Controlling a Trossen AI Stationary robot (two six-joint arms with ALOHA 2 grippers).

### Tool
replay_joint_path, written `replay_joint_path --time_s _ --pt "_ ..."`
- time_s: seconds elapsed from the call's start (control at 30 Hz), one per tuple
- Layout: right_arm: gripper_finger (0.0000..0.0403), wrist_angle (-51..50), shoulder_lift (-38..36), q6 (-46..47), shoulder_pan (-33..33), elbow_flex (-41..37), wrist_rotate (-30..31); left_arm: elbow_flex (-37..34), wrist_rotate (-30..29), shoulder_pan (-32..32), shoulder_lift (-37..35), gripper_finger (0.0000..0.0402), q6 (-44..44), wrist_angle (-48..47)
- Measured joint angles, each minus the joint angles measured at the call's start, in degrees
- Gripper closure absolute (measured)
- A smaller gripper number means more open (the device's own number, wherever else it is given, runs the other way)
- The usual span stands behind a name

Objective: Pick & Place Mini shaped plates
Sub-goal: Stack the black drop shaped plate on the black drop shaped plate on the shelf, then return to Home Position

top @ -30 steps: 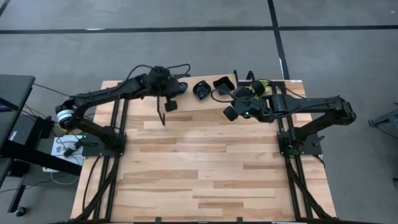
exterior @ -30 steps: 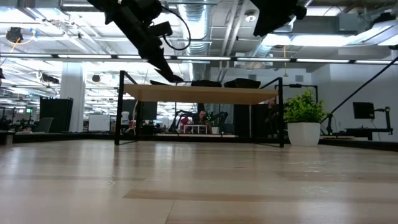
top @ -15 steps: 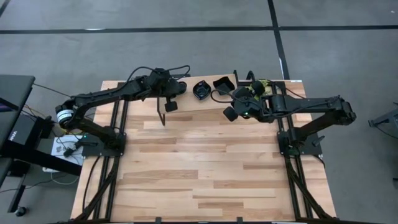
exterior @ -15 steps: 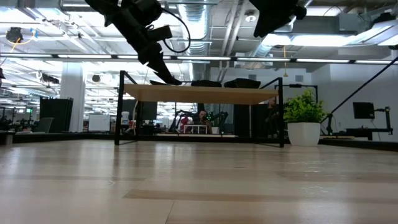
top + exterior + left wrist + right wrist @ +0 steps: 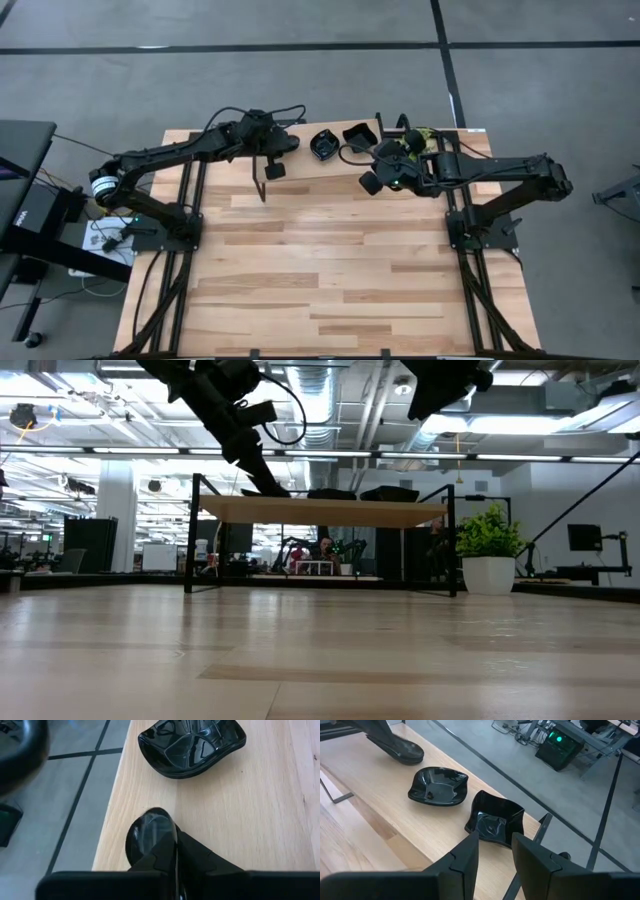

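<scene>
From above, the left claw [image 5: 283, 143] reaches to the worktop's [image 5: 330, 260] far edge beside two mini shaped plates, a round one [image 5: 323, 145] and a square one [image 5: 359, 133]; the right claw [image 5: 382, 168] hovers close by. At table height, both arms hang high over the worktop. The left wrist camera shows its fingers pinched on a small leaf-shaped plate [image 5: 150, 832] at the edge. The right wrist camera shows fingers partly spread, empty, over the square plate [image 5: 495, 819]. Placement looks in hand; release should follow.
</scene>
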Motion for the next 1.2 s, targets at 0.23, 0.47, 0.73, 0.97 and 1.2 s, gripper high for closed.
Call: replay_joint_path --time_s 0.23,0.47,0.73,0.97,1.2 --pt "0.0290 0.01 0.00 0.02 0.00 0.00 0.00 0.00 -1.23 0.02 0.00 0.0353 0.00 0.00" --pt "0.0290 0.04 -0.02 0.14 0.00 0.00 0.00 0.00 -1.28 0.02 0.00 0.0332 0.00 0.00" --pt "0.0290 0.56 -0.02 0.12 0.00 0.00 0.00 -0.04 0.62 -0.26 -4.68 0.0326 -1.31 0.04" --pt "0.0290 5.28 -0.02 -4.18 0.14 -0.04 -0.03 -0.04 3.05 -0.63 -14.86 0.0326 -11.16 0.48" --pt "0.0290 5.61 -0.04 -1.76 1.33 -0.03 -5.35 -1.46 12.20 -0.63 -24.13 0.0326 -25.66 -1.00"
